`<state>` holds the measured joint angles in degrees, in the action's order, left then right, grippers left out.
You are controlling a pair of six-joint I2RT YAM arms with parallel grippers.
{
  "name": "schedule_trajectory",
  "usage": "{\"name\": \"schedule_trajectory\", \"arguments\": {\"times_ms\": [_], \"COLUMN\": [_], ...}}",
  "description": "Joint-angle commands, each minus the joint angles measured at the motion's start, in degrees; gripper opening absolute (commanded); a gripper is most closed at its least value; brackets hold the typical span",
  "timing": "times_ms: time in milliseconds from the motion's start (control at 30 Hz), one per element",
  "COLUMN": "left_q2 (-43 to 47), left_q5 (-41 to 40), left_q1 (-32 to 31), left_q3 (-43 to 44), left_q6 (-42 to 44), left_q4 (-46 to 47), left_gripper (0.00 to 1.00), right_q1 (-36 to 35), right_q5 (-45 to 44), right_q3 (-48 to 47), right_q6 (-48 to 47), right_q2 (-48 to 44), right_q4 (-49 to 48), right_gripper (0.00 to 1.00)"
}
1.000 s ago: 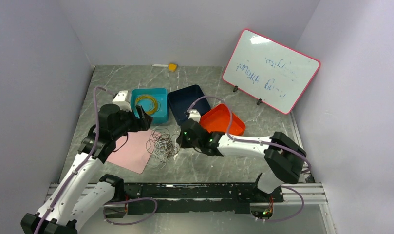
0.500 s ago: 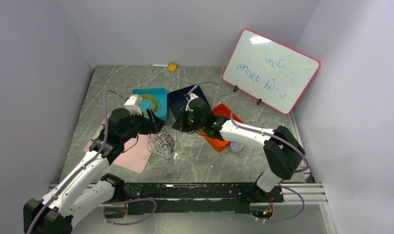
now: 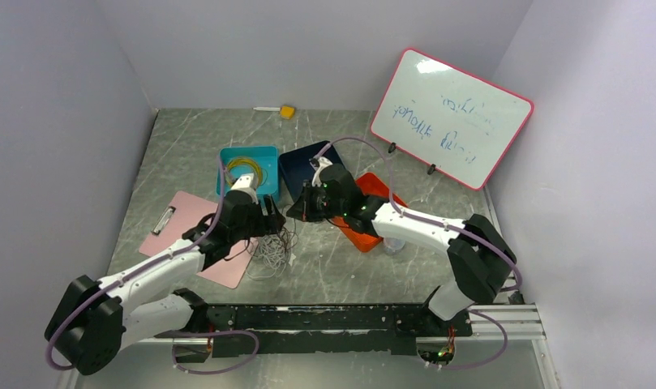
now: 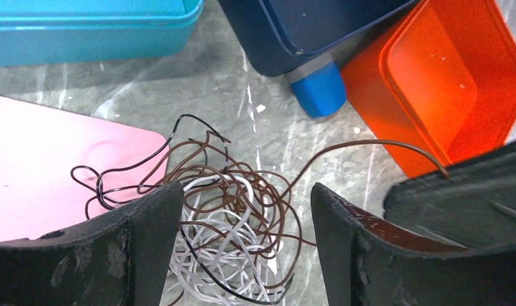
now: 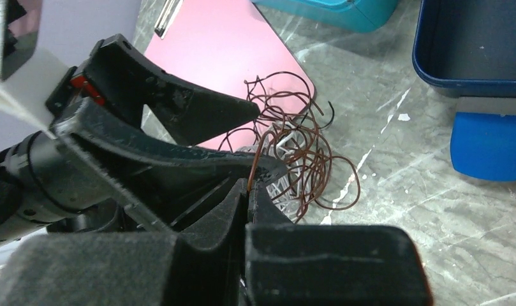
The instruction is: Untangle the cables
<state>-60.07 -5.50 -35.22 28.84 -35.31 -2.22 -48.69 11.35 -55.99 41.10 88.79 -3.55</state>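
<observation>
The cables (image 3: 269,245) are a tangle of thin white and brown-red wires on the table at the edge of the pink clipboard (image 3: 196,235). In the left wrist view the tangle (image 4: 233,242) lies below and between my left gripper's (image 4: 242,248) open fingers (image 4: 147,242). My left gripper (image 3: 272,220) hovers over the pile. My right gripper (image 5: 249,191) is shut on one brown-red cable end (image 5: 258,159), which rises from the pile (image 5: 300,159). In the top view my right gripper (image 3: 302,209) is just right of the left one.
A teal bin (image 3: 248,170) holding yellow wire, a dark blue bin (image 3: 304,166) and an orange bin (image 3: 373,203) stand behind the pile. A whiteboard (image 3: 450,117) leans at the back right. A blue block (image 4: 317,86) lies by the blue bin.
My left arm has swung right and down over the cable pile. My right gripper has shifted slightly, still holding the brown-red cable.
</observation>
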Motion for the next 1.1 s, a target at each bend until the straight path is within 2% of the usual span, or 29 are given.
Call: {"name": "schedule_trajectory", "arguments": {"times_ms": [0,233,367,800,1067], "left_q2": [-2.8,-9.4,-10.3,-11.0,-11.3], "left_q5": [-4.1,-6.0,-8.1,-10.3,-11.5], "left_q1": [-1.1,-2.9,-3.6,-3.7,-3.7], "left_q3": [-1.0,-0.2,-0.8,-4.5,-5.4], "left_q6": [-1.6,-0.6,-1.2,-3.3,-3.6], "left_q4": [5.2,6.8,5.8,6.9,6.3], "left_gripper": [0.77,0.75,0.73,0.7,0.7], "right_q1": [0.4,0.3,0.4,0.6,0.7], "right_q5": [1.4,1.9,0.1,-4.2,-11.7], "right_q3": [1.0,0.5,-1.1,-15.8,-24.0], "right_q6": [0.3,0.2,-2.2,-9.0,-14.5], "right_q2": [-2.6,-6.0,-9.2,-16.9,-19.6], "right_q4": [-1.2,-2.0,0.6,11.8,18.6], "right_gripper": [0.0,0.0,0.0,0.0,0.0]}}
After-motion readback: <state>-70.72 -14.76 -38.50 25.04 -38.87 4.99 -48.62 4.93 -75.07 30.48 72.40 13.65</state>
